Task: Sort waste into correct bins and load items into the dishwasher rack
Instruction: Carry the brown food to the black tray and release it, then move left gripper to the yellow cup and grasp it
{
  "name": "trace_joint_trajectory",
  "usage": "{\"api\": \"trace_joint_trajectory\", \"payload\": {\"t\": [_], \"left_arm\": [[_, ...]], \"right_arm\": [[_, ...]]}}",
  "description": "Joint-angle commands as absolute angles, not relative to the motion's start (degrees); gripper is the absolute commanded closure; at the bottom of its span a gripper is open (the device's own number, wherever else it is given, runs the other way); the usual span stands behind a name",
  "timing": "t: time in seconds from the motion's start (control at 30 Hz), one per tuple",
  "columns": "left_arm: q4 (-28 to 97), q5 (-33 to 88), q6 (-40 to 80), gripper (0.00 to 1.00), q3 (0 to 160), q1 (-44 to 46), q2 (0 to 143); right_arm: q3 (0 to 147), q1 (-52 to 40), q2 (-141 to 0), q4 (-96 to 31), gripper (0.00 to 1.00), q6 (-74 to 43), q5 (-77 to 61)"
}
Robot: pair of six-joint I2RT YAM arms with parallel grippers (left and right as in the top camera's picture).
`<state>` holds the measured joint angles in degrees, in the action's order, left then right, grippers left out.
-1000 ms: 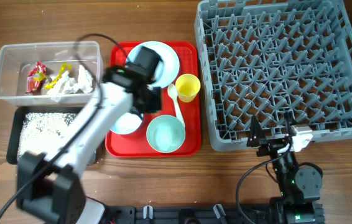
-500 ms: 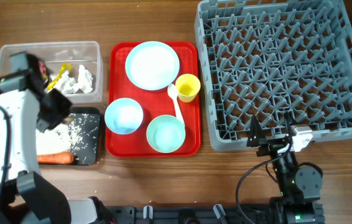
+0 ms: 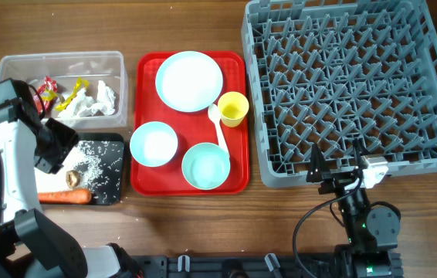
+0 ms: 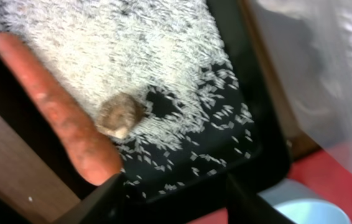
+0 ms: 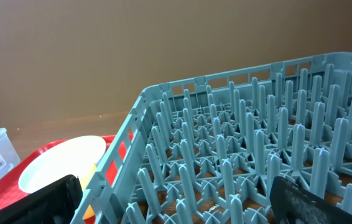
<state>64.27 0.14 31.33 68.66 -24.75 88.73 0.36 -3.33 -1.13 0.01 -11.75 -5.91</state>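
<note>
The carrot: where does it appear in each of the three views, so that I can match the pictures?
Overhead: the carrot lies at lower left, at the near edge of the black bin.
Left wrist: it runs from upper left to lower middle.
Right wrist: not in it.
Landmark: the brown lump beside it in both.

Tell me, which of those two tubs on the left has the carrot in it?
The shallow black tub; the carrot lies along its front side. The clear tub behind it holds wrappers and tissue.
</note>
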Motion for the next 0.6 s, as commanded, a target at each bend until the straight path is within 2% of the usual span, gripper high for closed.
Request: {"api": "trace_joint_trajectory", "payload": {"t": [0.0,0.1,0.3,0.43,0.57], "left_arm": [[64.1,9.6,27.4,0.55,75.6,-22.3,87.4],[63.9,9.9,27.2,0.59,80.7,-15.2,87.4],[57.5,3.6,24.4,0.56,81.3,1.0,88.0],[48.1,2.0,24.4,0.57,81.3,8.7,89.7],[40.5,1.8,24.4,0.57,81.3,10.7,91.9]], "right_arm": [[0.3,-3.6,-1.0,0.3,0.00,-12.1,-5.3],[0.3,-3.6,-1.0,0.3,0.00,-12.2,-5.3],[0.3,-3.6,-1.0,0.3,0.00,-12.2,-5.3],[0.3,-3.6,-1.0,0.3,0.00,-12.2,-5.3],[0.3,-3.6,-1.0,0.3,0.00,-12.1,-5.3]]}}
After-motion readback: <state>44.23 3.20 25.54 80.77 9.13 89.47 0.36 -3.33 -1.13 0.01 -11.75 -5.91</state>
